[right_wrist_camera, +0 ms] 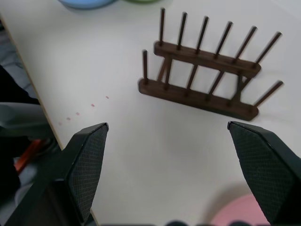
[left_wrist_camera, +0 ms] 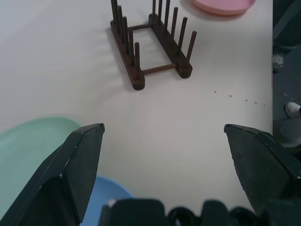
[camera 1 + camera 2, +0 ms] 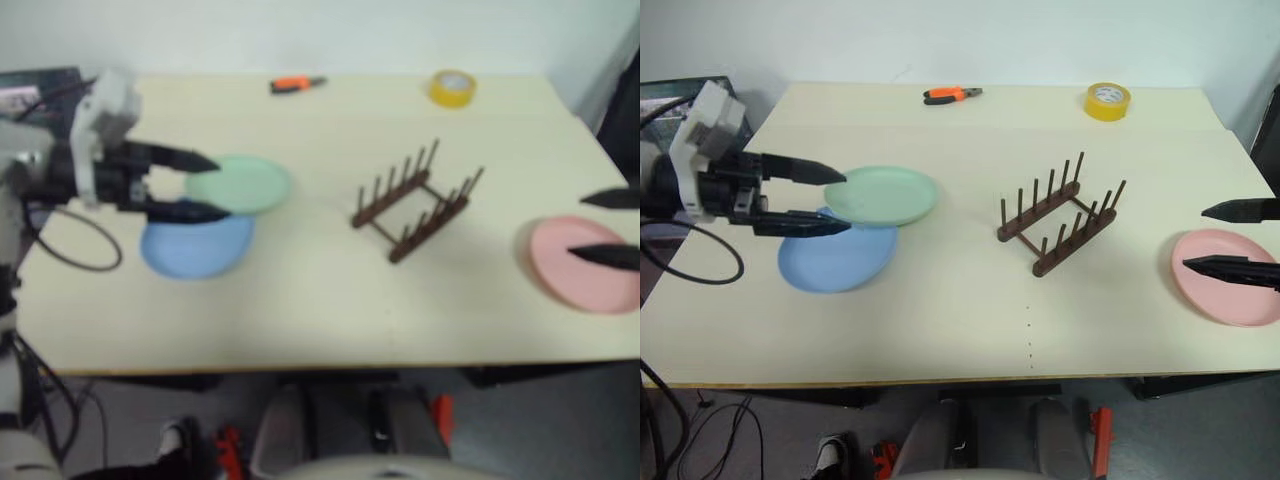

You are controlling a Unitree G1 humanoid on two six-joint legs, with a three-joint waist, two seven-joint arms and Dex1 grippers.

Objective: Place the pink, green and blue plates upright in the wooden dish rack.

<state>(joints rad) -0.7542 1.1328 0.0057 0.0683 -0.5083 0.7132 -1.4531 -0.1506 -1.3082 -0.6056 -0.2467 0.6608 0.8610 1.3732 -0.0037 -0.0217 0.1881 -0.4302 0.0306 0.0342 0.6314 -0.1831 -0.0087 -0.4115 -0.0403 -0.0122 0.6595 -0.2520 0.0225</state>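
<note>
The mint green plate (image 3: 885, 195) lies flat on the table's left side, its edge overlapping the light blue plate (image 3: 835, 258) beneath it. My left gripper (image 3: 845, 202) hovers open at the left edge of these two plates, nothing between its fingers. The dark wooden dish rack (image 3: 1060, 215) stands empty at mid-table, set at an angle. On the right, the pink plate (image 3: 1230, 280) lies flat near the table's edge. My right gripper (image 3: 1195, 238) is open above the pink plate's left rim and holds nothing.
A yellow tape roll (image 3: 1107, 100) and orange-handled pliers (image 3: 952, 94) lie at the back of the cream table (image 3: 960, 320). A black cable loop (image 3: 700, 270) hangs from my left arm over the table's left side.
</note>
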